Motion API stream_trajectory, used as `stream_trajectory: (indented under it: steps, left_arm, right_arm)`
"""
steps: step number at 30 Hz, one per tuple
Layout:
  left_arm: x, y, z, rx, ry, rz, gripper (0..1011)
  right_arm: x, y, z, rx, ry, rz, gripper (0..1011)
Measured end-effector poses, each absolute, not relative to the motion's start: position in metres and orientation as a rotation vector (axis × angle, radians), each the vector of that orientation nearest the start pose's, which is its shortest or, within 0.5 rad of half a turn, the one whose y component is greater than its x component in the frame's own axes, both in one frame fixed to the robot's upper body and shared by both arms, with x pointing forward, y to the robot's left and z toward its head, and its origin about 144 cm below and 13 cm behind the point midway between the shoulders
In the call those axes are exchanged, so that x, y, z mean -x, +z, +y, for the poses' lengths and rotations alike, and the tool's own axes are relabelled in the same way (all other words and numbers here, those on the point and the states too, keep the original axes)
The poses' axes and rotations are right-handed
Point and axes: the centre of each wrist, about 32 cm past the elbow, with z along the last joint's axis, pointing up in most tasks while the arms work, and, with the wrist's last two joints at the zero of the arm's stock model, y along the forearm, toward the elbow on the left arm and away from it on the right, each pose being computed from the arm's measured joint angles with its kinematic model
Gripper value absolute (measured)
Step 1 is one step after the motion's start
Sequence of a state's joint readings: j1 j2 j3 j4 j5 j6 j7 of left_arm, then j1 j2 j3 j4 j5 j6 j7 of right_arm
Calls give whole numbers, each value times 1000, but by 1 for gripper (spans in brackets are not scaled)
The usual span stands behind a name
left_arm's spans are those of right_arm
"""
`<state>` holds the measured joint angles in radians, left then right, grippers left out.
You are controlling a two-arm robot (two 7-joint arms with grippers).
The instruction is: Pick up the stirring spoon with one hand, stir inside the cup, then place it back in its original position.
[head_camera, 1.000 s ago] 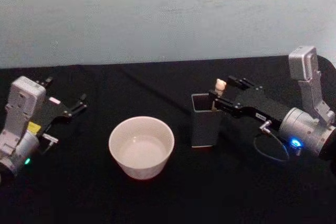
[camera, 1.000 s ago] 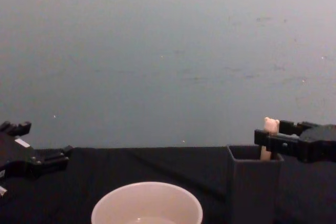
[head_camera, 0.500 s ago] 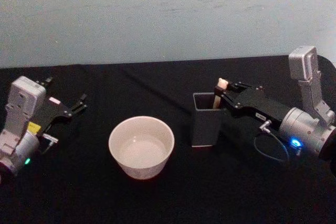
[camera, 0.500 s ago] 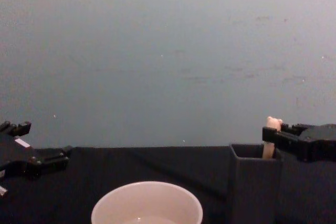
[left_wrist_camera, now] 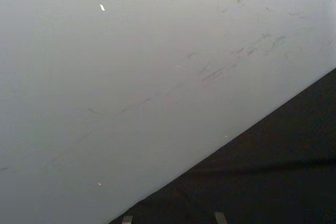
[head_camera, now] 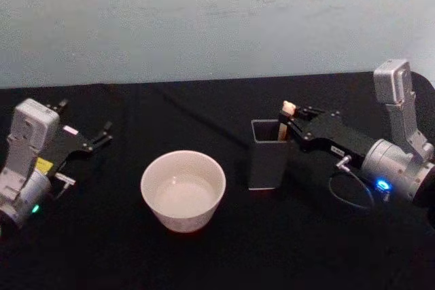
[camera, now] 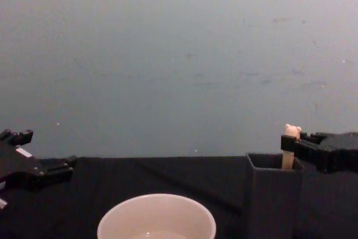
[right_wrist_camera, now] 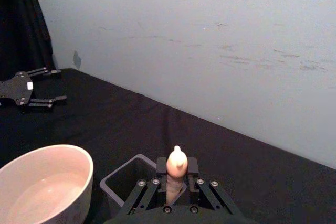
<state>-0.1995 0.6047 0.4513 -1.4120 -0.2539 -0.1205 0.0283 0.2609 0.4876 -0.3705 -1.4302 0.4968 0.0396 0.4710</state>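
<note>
Right hand (right_wrist_camera: 177, 176) clasps the stirring spoon (right_wrist_camera: 177, 161) standing in the holder (head_camera: 266, 165), left hand (head_camera: 84, 121) open.

My left gripper (head_camera: 87, 117): black linked fingers, pale grey boxy wrist housing (head_camera: 30, 130), small white tag (head_camera: 70, 130), yellow label (head_camera: 44, 166), green light (head_camera: 35, 208). My right gripper (head_camera: 291, 121): same black links, silver pivot screws (right_wrist_camera: 166, 209), grey upright camera block (head_camera: 397, 93), blue light (head_camera: 382, 185), thin looped dark cable (head_camera: 346, 202).

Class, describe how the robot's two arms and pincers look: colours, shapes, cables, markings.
Both arms: silver-grey boxy wrist housings, black pincers. Behind the left pincer: a yellow label, white tag, green light. Behind the right pincer: a blue light, looping dark cable, white label.
</note>
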Motion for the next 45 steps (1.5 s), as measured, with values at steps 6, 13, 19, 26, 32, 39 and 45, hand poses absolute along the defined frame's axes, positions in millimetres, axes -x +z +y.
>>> stream_trajectory:
  steps: [6,13,19,26,32,39,45]
  left_arm:
    - [-489,1140,310,-304,1248,-285,1001]
    - [-489,1140,310,-304,1248,-285,1001]
    - [-489,1140,310,-304,1248,-285,1001]
    - [-489,1140,310,-304,1248,-285,1001]
    - [-489,1140,310,-304,1248,-285,1001]
    - [-489,1140,310,-304,1248,-285,1001]
    - [-489,1140,310,-305,1248,-285,1002]
  right_arm:
    - [-515,1172,-285,90,-843,38,213]
    - [-514,1176,-286,71,-816,68,213]
    - [-514,1185,-289,41,-805,109,212]
    - [-513,1202,-293,-19,-800,120,213]
    - [-514,1214,-295,-71,-795,101,213]
    - [-520,1231,-292,-154,-784,55,213]
    - [-524,1240,-284,-206,-763,32,212]
